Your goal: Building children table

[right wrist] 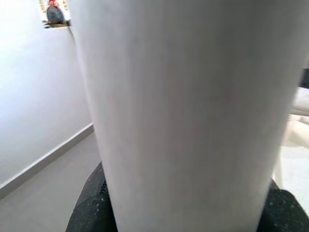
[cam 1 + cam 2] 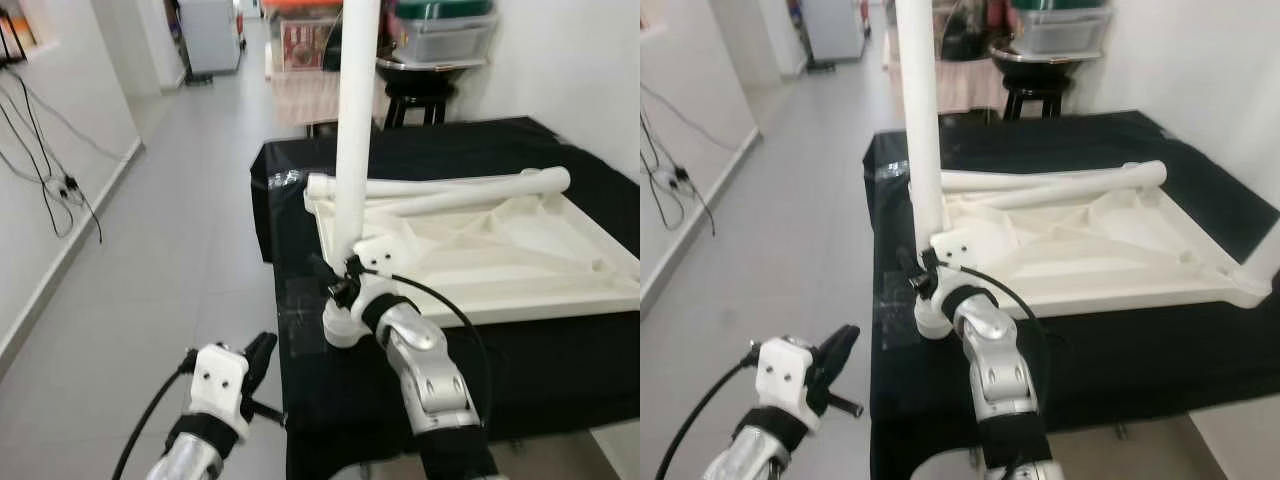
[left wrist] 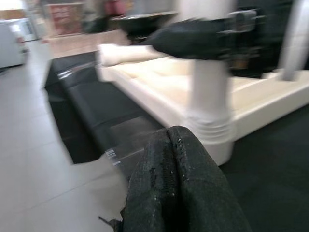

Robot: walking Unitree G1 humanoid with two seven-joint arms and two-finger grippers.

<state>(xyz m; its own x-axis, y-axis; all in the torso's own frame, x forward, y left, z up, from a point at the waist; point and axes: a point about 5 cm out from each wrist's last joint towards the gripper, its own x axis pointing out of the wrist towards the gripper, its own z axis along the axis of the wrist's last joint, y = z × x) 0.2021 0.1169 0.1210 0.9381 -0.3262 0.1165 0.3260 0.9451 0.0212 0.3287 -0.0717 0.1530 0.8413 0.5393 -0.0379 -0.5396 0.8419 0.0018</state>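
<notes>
Tabletop (image 2: 500,260) lies upside down on the black cloth (image 2: 560,370), with a loose leg (image 2: 440,186) resting across its far edge. My right gripper (image 2: 350,272) is clamped around an upright leg (image 2: 355,130) whose threaded foot sits in the near-left corner socket (image 2: 342,328). To seat it well, I judge I should keep the leg plumb and turn it squarely so the threads don't cross. My left gripper (image 2: 258,362), fingers pressed together and empty, hangs off the near-left, beside the cloth.
</notes>
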